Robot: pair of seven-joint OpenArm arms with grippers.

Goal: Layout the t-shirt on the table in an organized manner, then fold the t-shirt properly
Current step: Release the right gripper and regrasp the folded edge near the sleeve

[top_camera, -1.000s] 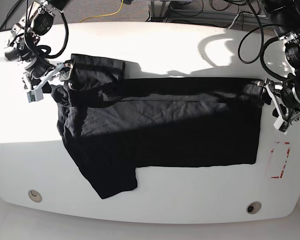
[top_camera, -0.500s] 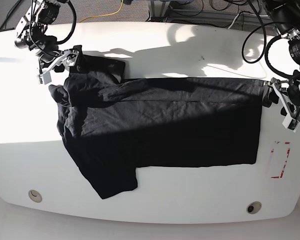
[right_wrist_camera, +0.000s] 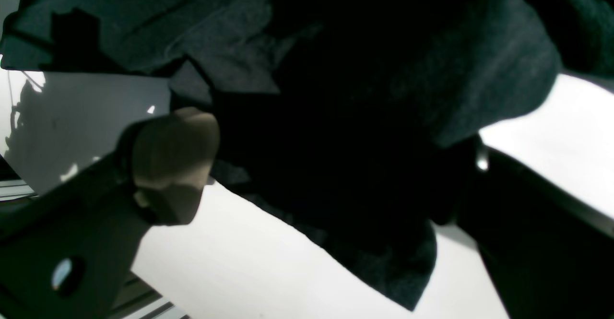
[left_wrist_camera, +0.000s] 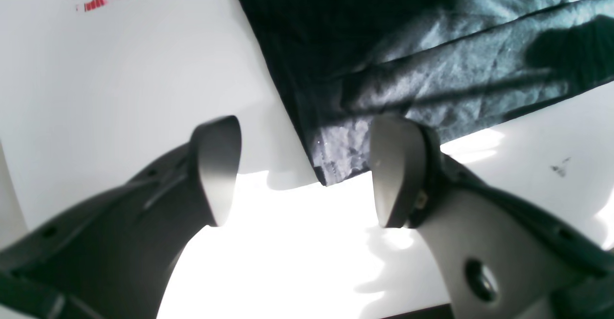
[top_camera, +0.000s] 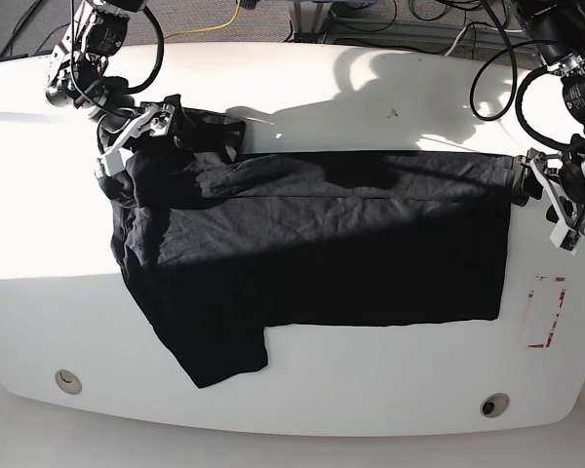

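The black t-shirt (top_camera: 312,244) lies spread across the white table (top_camera: 370,400), one sleeve toward the front left and another bunched at the back left. My left gripper (left_wrist_camera: 304,165) is open just above the table (left_wrist_camera: 120,79), and a hem corner of the t-shirt (left_wrist_camera: 431,45) lies between its fingers. In the base view the left gripper (top_camera: 525,185) sits at the shirt's right edge. My right gripper (right_wrist_camera: 326,165) is open wide, with dark folds of the t-shirt (right_wrist_camera: 360,93) between its fingers. From the base camera, the right gripper (top_camera: 141,132) is at the bunched back-left sleeve.
A red dashed rectangle (top_camera: 544,312) marks the table right of the shirt, also seen as the red mark (left_wrist_camera: 96,2) in the left wrist view. Two small round holes (top_camera: 68,380) (top_camera: 493,404) sit near the front edge. Cables (top_camera: 214,24) lie behind the table.
My right gripper has moved toward the back and then rightward onto the back-left sleeve. My left gripper has shifted slightly back at the shirt's right edge.
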